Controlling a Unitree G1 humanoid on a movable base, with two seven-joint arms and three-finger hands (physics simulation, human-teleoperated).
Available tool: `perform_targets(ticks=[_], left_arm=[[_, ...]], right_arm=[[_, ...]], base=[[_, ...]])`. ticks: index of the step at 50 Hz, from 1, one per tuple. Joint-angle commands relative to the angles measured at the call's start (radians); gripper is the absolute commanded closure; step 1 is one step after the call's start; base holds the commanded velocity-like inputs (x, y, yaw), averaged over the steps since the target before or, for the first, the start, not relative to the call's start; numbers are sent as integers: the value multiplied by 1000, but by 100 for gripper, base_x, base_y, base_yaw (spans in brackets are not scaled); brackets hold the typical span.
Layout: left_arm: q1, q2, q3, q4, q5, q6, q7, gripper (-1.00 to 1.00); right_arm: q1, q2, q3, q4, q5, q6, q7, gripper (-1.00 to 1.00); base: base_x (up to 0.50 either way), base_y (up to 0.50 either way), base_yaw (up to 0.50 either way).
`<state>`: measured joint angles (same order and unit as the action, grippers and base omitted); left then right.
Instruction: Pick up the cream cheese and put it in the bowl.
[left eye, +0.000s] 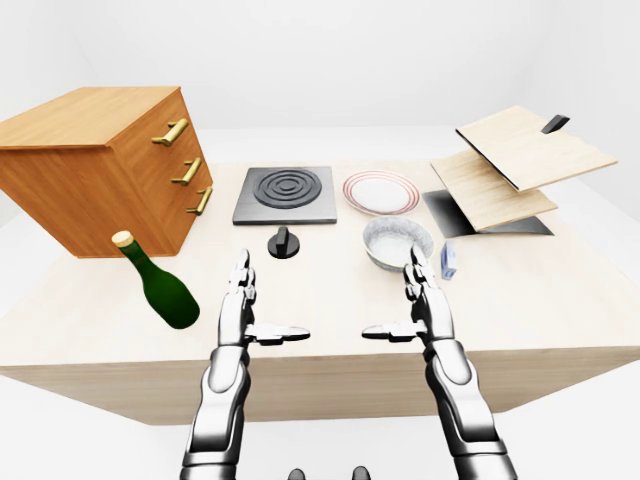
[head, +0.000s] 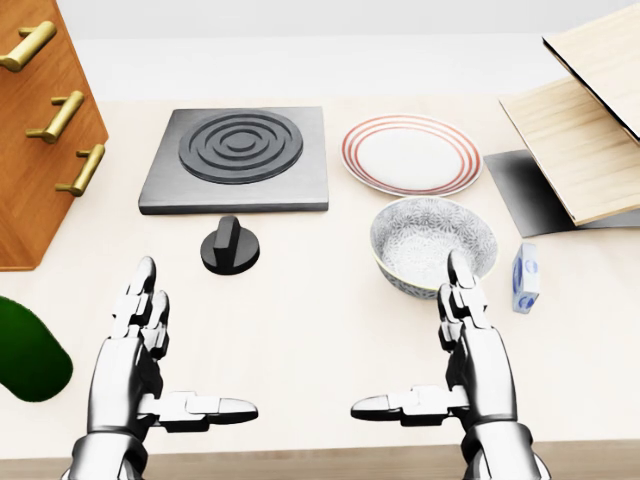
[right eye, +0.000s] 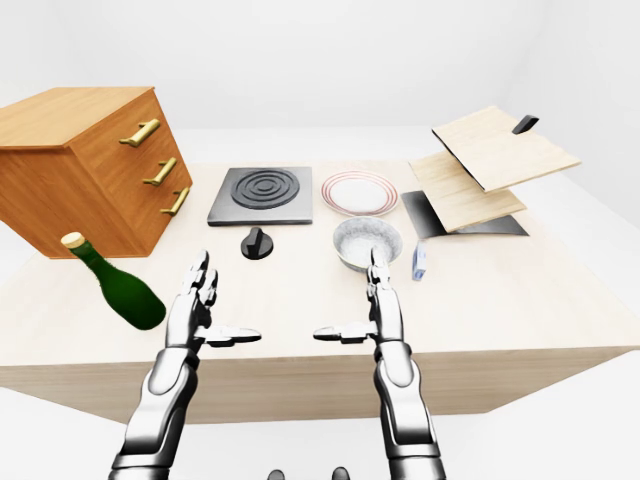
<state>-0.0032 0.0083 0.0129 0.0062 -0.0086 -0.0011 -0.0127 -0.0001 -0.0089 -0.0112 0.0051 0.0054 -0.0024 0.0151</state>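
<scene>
- Both metal hands hover low over the near edge of the table (head: 300, 300), nearest the camera: the left hand (head: 140, 350) and the right hand (head: 470, 350), each with fingers straight and thumb stuck out sideways toward the other, spread wide and gripping nothing.
- Cream cheese (head: 525, 277) is the small blue-and-white packet lying on the bare tabletop, just right of the bowl (head: 433, 243) in the head view and apart from its rim.
- Key relation: the packet lies up and to the right of the right hand's fingertips, near but not touching; the left hand is well apart from it, across the whole middle of the table. My judgement is that the right hand is the one to use.
- Its long axis runs roughly up-and-down in the head view, so a grasp would likely close across its narrow width.
- The patterned bowl sits just above the right hand, empty, so the carry after pickup would be short, to the left.
- Elsewhere: a red-rimmed plate (head: 412, 154) above the bowl, a dark stove burner (head: 240, 158) with its knob (head: 230, 245) to the left, a wooden drawer cabinet (left eye: 100, 165), a green wine bottle (left eye: 160, 285) leaning at far left, and a wooden rack of boards (left eye: 520, 160) at upper right.
</scene>
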Motion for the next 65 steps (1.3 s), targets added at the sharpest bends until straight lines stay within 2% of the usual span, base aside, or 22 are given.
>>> perform_targets(ticks=[1, 2, 5, 9, 11, 14, 19, 24, 30, 42, 48, 51, 52, 55, 57, 59, 61, 65], left_arm=[[-12, 9, 19, 33, -7, -14, -20, -100], [-13, 9, 19, 41, -4, -18, -19, -100], [-15, 10, 20, 51, -2, -23, -20, -100], [-23, 12, 23, 62, -1, -27, -18, -100], [-19, 11, 21, 52, 0, -20, -19, -100], [-14, 9, 18, 40, 2, -15, -18, -100], [-13, 10, 20, 34, 0, -13, -19, -100], [-14, 9, 21, 47, -1, -21, -19, -100], [-15, 10, 21, 47, -2, -19, -18, -100], [-14, 10, 22, 15, -6, 9, -19, -100], [-15, 10, 22, 16, -8, 10, -20, -100], [-15, 10, 21, 14, -8, 10, -20, -100], [-14, 10, 21, 13, -8, 10, -20, -100], [-17, 10, 22, 23, -8, 3, -19, -100], [-16, 9, 22, 19, -9, 7, -19, -100], [-15, 10, 22, 19, -10, 7, -20, -100], [-15, 9, 21, 19, -10, 7, -20, -100], [-13, 9, 20, 19, -11, 5, -21, -100]], right_arm=[[2, -12, -17, 14, 2, -5, 36, -100], [-4, -10, -20, 25, 18, 12, 48, -100], [-16, -12, -24, 58, 4, -12, 33, -100], [-17, -14, -27, 50, -4, -13, 24, -100], [-13, -15, -27, 37, -4, -10, 26, -100], [-12, -16, -28, 43, -8, -21, 27, -100], [-11, -15, -34, 30, 15, -3, 37, -100], [-12, -15, -36, 38, 33, -2, 48, -100], [-12, -16, -36, 36, 35, -1, 51, -100], [-14, -18, -41, 27, 39, 3, 53, -100], [-18, -19, -43, 29, 41, 6, 54, -100], [-19, -16, -46, 30, 46, -3, 50, -100], [-20, -20, -40, 40, 14, -25, 33, -100], [-21, -16, -34, 51, 10, -37, 34, -100], [-22, -16, -31, 53, 8, -34, 36, -100], [-20, -16, -33, 41, 20, -5, 45, -100], [-19, -16, -32, 43, 21, -17, 48, -100], [-18, -16, -34, 35, 33, -4, 57, -100]], base=[[0, 0, 0], [0, 0, 0], [0, 0, 0], [0, 0, 0], [0, 0, 0], [0, 0, 0], [0, 0, 0], [-2, -48, 0], [-3, -50, 0], [-3, -50, 0], [-3, -50, 0], [-3, -50, 0], [0, -3, 0], [0, 0, 0], [0, 0, 0], [0, 0, 0], [0, 0, 0], [50, -8, 0]])
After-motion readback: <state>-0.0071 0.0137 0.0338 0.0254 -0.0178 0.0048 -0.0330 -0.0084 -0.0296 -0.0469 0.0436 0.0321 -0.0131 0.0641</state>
